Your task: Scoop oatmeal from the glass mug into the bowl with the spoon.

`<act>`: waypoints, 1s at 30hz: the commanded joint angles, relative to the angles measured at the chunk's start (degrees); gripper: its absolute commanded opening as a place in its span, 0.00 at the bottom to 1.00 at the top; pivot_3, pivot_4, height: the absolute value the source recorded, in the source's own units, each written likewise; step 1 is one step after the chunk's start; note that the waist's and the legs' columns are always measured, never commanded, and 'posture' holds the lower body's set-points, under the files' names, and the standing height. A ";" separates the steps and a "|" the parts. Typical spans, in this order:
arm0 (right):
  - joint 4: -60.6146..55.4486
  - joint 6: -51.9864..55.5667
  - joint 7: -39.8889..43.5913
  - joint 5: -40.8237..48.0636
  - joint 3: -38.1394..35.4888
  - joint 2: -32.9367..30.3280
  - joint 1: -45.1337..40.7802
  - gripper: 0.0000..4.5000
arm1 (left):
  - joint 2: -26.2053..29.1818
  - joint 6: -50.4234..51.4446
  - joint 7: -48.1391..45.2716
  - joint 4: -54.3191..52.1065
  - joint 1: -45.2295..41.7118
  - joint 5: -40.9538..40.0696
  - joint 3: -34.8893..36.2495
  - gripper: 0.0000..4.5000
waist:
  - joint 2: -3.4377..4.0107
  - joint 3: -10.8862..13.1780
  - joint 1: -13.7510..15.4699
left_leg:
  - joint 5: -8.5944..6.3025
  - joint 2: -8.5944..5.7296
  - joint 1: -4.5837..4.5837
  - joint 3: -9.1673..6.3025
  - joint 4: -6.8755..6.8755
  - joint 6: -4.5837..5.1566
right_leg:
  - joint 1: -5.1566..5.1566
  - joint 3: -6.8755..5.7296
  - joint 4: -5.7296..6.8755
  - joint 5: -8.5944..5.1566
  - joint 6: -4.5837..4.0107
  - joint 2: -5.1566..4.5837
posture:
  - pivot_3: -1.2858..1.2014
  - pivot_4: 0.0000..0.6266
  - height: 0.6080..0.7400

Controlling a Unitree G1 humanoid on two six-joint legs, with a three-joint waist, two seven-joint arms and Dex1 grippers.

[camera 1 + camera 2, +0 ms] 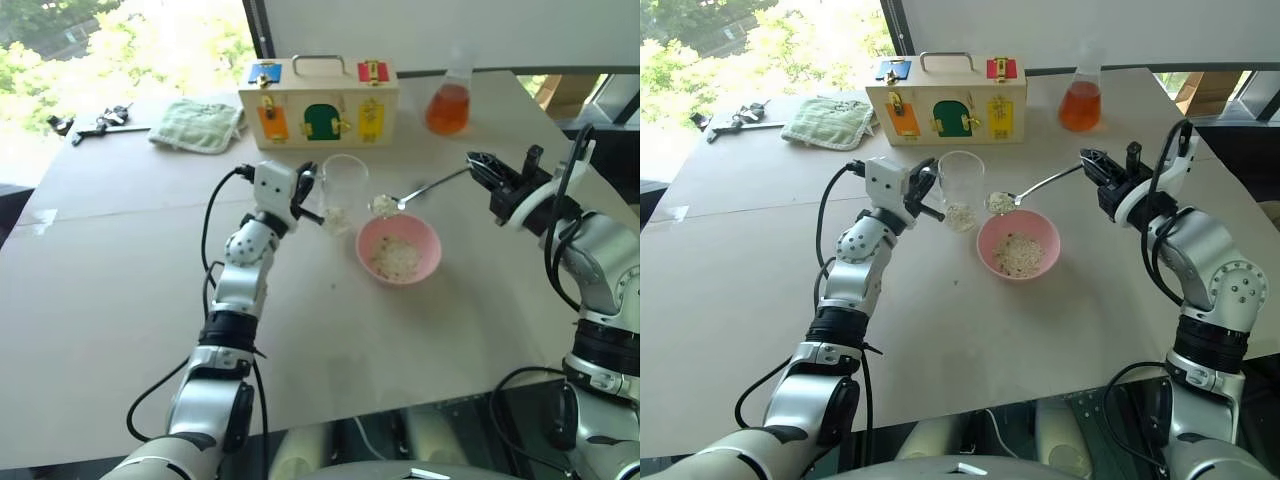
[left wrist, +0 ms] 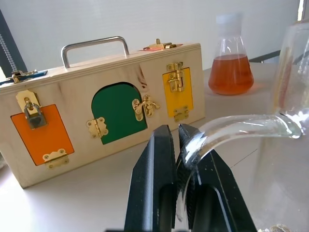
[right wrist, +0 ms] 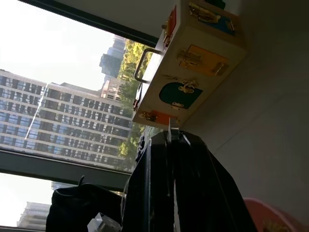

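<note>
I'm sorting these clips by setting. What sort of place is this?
Probably a robotics test room high in a city building, not a kitchen. A plain table by a window carries a wooden lock-and-latch box and a flask of orange liquid, and the right wrist view shows high-rise blocks outside.

cut off: glass mug [image 2: 294,96] (body) | hidden: spoon [image 3: 170,129] handle

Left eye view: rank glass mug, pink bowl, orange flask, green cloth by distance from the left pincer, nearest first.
1. glass mug: its handle is clamped in the left pincer.
2. bowl: past the mug, toward the robot's right.
3. green cloth and flask: both toward the far edge, cloth left, flask right; too close to call.
</note>
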 commanded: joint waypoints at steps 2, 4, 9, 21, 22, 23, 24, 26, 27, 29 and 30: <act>-3.63 0.73 6.00 -4.12 2.17 -2.88 1.88 0.00 | 0.36 -1.81 -0.28 -0.62 -1.52 -0.72 0.88 0.01 | 0.00 0.00 0.03 | 0.00 0.00 0.00 0.00 0.00 0.00 | 0.00 0.01 0.00 0.00 0.00 0.00 | 0.52 0.24 1.00; -4.01 1.53 8.65 -8.26 3.54 -4.84 2.91 0.00 | 0.43 -1.83 -0.32 -0.47 -1.62 -0.68 0.89 0.01 | -0.01 0.00 0.11 | 0.00 0.00 0.00 0.00 0.00 0.00 | 0.00 0.00 -0.01 0.00 0.00 0.00 | 0.52 0.24 1.00; -5.50 1.72 17.12 -21.30 7.76 -9.68 2.73 0.00 | 0.63 -1.96 -0.40 -0.07 -1.83 -0.69 0.91 0.01 | -0.01 -0.01 0.27 | 0.00 0.00 0.00 0.03 0.01 0.01 | 0.00 0.01 -0.01 0.00 0.01 0.00 | 0.52 0.24 1.00; -13.39 -1.82 37.01 -46.73 16.62 -17.80 -3.04 0.00 | 0.47 -2.18 -0.32 -0.01 -1.60 -0.62 0.83 0.01 | -0.02 0.00 0.43 | -0.01 0.01 -0.01 -0.01 0.03 0.00 | 0.00 -0.02 -0.05 0.00 0.01 0.00 | 0.52 0.24 1.00; -14.07 -2.36 38.90 -48.53 17.32 -18.38 -3.50 0.00 | 0.44 -2.19 -0.31 0.04 -1.61 -0.63 0.83 0.01 | -0.02 0.00 0.47 | -0.01 0.01 -0.01 -0.03 0.03 0.00 | 0.00 -0.04 -0.06 0.00 0.01 0.00 | 0.52 0.24 1.00; -14.61 -2.63 40.51 -49.80 17.77 -18.89 -3.96 0.00 | 0.40 -2.19 -0.28 0.05 -1.62 -0.64 0.83 0.01 | -0.03 0.00 0.50 | -0.01 0.01 -0.01 -0.03 0.03 0.00 | 0.00 -0.05 -0.07 0.00 0.01 0.00 | 0.52 0.24 1.00; -15.39 -3.75 43.17 -52.43 18.92 -20.15 -4.35 0.00 | 0.36 -2.21 -0.22 0.09 -1.63 -0.63 0.84 0.01 | -0.03 0.00 0.51 | -0.01 0.01 -0.01 -0.04 0.03 0.00 | 0.00 -0.05 -0.08 0.00 0.01 0.00 | 0.52 0.24 1.00; -16.60 -5.43 47.56 -56.41 20.52 -21.82 -4.62 0.00 | 0.26 -2.22 -0.11 0.17 -1.68 -0.61 0.83 0.01 | -0.03 0.00 0.63 | -0.01 0.01 -0.01 -0.03 0.04 0.00 | 0.00 -0.04 -0.08 0.00 0.01 -0.01 | 0.52 0.24 1.00; -17.08 -6.48 49.47 -58.36 21.25 -22.40 -4.71 0.00 | 0.21 -2.27 -0.06 0.24 -1.70 -0.58 0.82 0.01 | -0.04 0.00 0.69 | -0.01 0.01 -0.02 -0.04 0.05 0.00 | 0.00 -0.06 -0.08 0.00 0.01 -0.01 | 0.52 0.24 1.00; -17.85 -7.89 52.32 -60.77 21.91 -22.67 -4.77 0.00 | 0.11 -2.33 0.02 0.27 -1.68 -0.54 0.78 0.01 | -0.04 0.00 0.83 | -0.01 0.01 -0.02 -0.04 0.05 0.00 | 0.00 -0.05 -0.09 0.00 0.01 -0.01 | 0.52 0.24 1.00; -18.59 -8.68 54.01 -61.63 22.24 -22.70 -4.88 0.00 | 0.08 -2.36 0.05 0.30 -1.67 -0.51 0.76 0.01 | -0.04 0.00 0.90 | -0.01 0.01 -0.02 -0.04 0.05 0.00 | 0.00 -0.06 -0.09 0.00 0.01 -0.01 | 0.52 0.24 1.00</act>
